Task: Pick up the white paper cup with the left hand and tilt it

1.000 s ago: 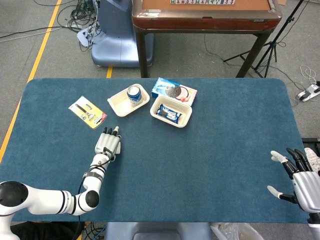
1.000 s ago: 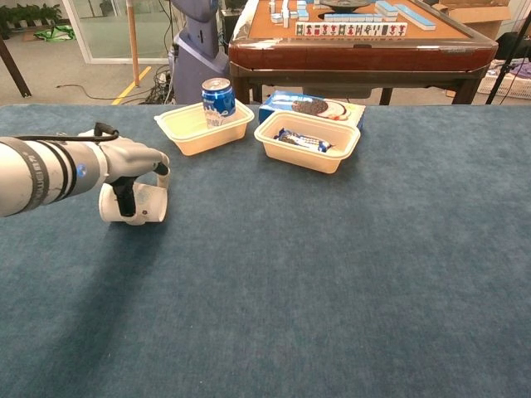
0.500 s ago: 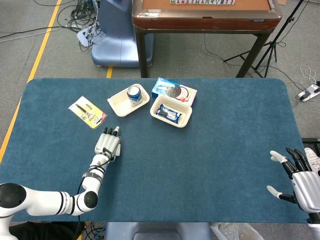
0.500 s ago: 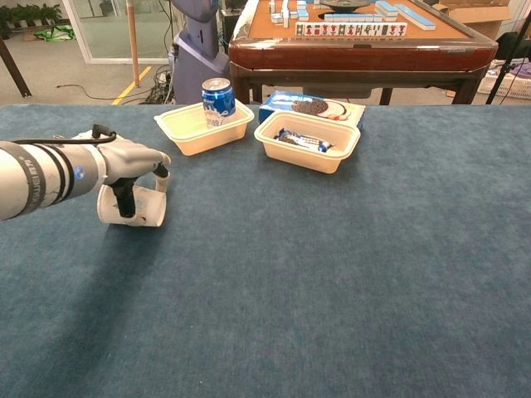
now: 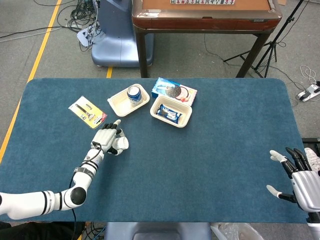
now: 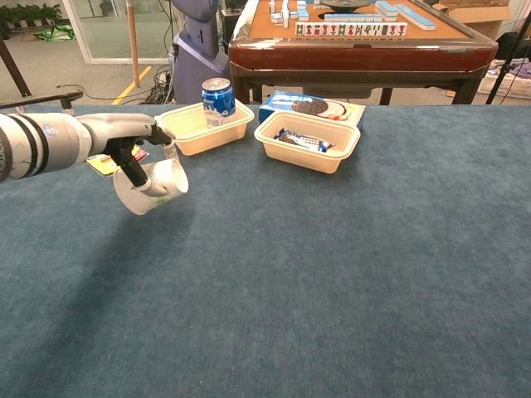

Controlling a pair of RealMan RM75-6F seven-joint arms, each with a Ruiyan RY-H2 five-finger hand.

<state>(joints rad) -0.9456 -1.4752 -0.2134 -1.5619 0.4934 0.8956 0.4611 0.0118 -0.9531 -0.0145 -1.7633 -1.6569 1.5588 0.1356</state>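
My left hand (image 6: 131, 148) grips the white paper cup (image 6: 153, 185) and holds it above the blue table, tilted with its mouth facing down and left. The head view shows that left hand (image 5: 106, 137) over the cup (image 5: 119, 144), left of the table's middle. My right hand (image 5: 299, 179) hovers at the table's near right corner, fingers spread and holding nothing; the chest view does not show it.
A cream tray (image 6: 192, 133) holding a blue can (image 6: 218, 98) and a second cream tray (image 6: 309, 152) with a snack pack sit at the back middle. Behind them lies a blue-white packet (image 5: 174, 90). A yellow card (image 5: 87, 112) lies at the back left.
My left hand has lifted the cup off the table, moved it up and slightly right, and tipped it from lying on its side to a tilt. The right hand has not moved.
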